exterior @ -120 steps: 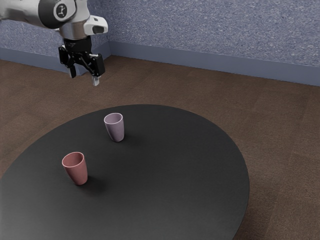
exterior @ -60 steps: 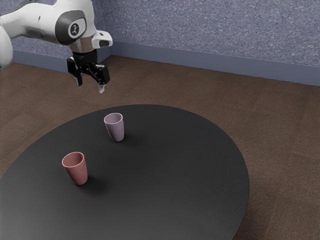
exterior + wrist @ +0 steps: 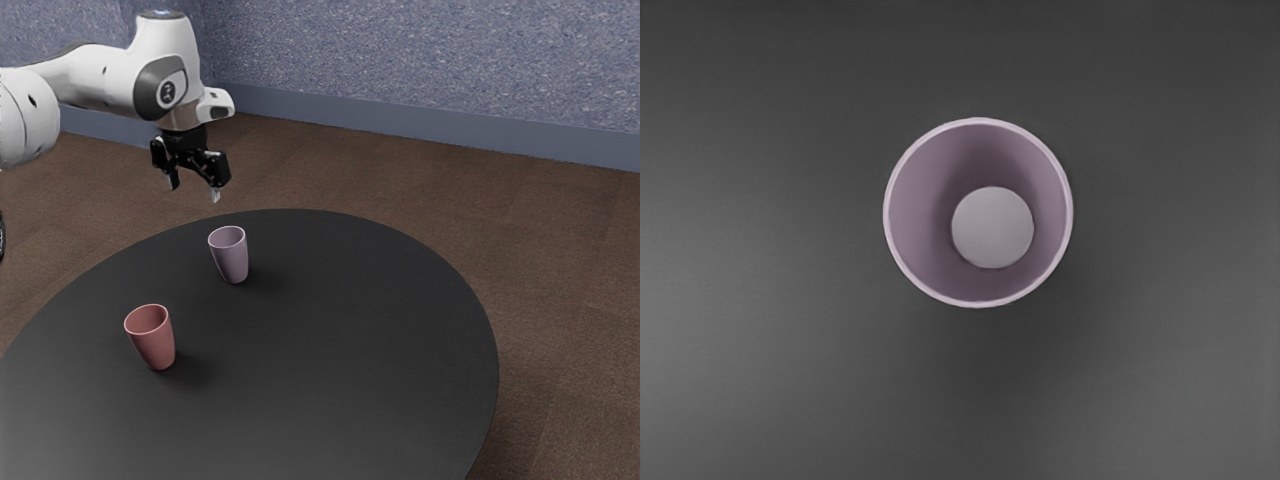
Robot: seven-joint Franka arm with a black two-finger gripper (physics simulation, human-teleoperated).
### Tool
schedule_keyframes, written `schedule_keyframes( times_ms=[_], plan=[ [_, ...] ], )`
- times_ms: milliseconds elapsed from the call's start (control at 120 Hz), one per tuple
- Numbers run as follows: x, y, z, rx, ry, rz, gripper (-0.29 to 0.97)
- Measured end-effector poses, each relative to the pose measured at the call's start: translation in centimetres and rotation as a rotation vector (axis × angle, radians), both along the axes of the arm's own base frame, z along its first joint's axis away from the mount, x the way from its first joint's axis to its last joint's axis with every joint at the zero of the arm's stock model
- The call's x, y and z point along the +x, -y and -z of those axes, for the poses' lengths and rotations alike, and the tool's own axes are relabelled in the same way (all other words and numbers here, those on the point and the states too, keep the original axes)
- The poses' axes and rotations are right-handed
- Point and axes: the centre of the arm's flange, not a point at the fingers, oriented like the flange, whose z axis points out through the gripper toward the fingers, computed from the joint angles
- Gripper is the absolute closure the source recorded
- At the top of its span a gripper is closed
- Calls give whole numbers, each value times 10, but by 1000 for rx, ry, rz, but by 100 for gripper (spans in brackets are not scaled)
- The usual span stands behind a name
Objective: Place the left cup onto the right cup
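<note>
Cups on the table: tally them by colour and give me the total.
lilac cup: 1
pink cup: 1
Total: 2

Place: I see a plain indoor room.
Around table (image 3: 400, 300): brown carpet (image 3: 540, 230).
Behind table: speckled blue wall (image 3: 450, 45), baseboard (image 3: 450, 124).
</note>
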Motion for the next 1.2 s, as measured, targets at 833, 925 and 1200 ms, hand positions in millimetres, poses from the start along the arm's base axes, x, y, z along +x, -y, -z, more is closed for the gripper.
schedule_keyframes(
  times_ms=[833, 925, 1200],
  plan=[
    [28, 9, 76, -47, 0, -25, 0],
    [31, 9, 86, -54, 2, -28, 0],
    [39, 18, 94, -65, 21, -19, 0]
  ],
)
